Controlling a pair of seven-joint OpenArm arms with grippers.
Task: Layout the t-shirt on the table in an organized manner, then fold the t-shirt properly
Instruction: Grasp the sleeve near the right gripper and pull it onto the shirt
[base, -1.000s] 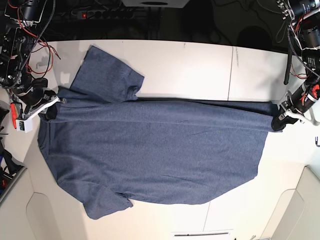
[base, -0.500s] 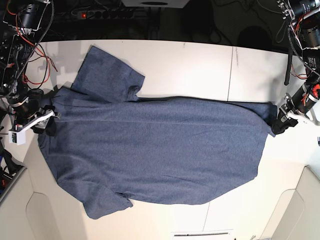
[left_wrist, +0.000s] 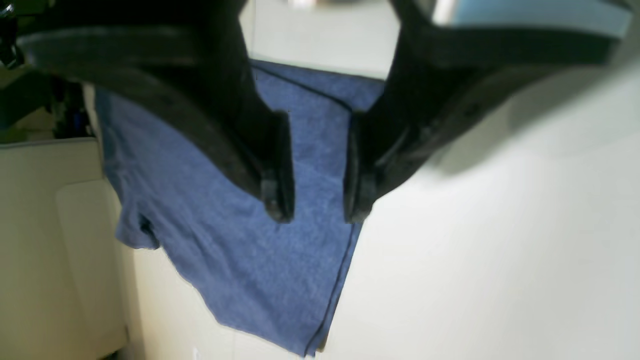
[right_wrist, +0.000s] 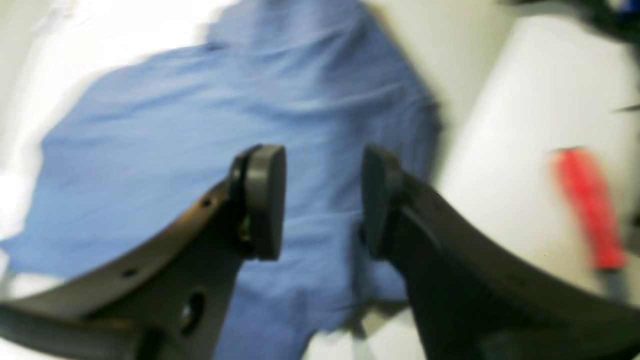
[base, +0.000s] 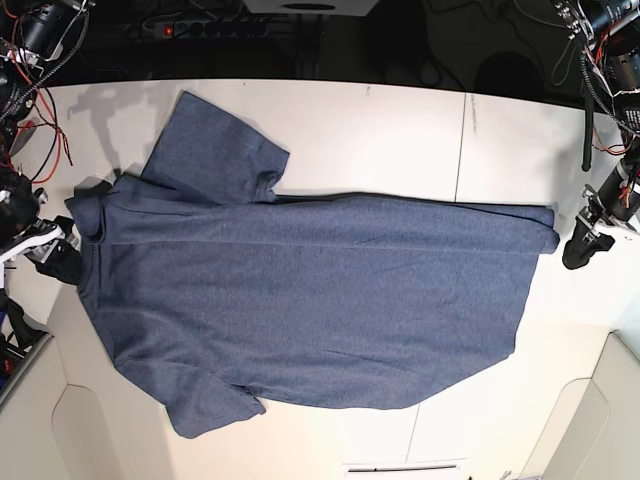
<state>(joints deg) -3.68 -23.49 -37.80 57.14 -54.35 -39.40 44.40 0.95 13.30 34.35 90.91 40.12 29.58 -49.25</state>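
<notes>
The dark blue t-shirt (base: 300, 290) lies spread on the cream table (base: 380, 120), collar end at the left and hem at the right. Its top part is folded over along a straight crease, and one sleeve (base: 215, 150) sticks out above. My left gripper (base: 582, 250) hangs open just off the hem corner; in its wrist view the open left gripper (left_wrist: 317, 210) holds nothing, with the t-shirt (left_wrist: 250, 240) lying below. Just off the collar corner, my right gripper (base: 55, 262) is also open. The right wrist view shows the gripper (right_wrist: 322, 200) with bare pads (right_wrist: 265, 200) above the t-shirt (right_wrist: 200, 125).
A thin dark seam (base: 462, 150) crosses the table right of centre. A red-handled tool (right_wrist: 590, 210) lies beside the shirt near my right gripper. Cables and arm bases crowd the far left and far right corners. Cream side panels (base: 40, 420) sit at the near corners.
Both grippers opened and let go of the shirt's corners, then drew outward off the cloth. The folded top edge has settled flat on the table.
</notes>
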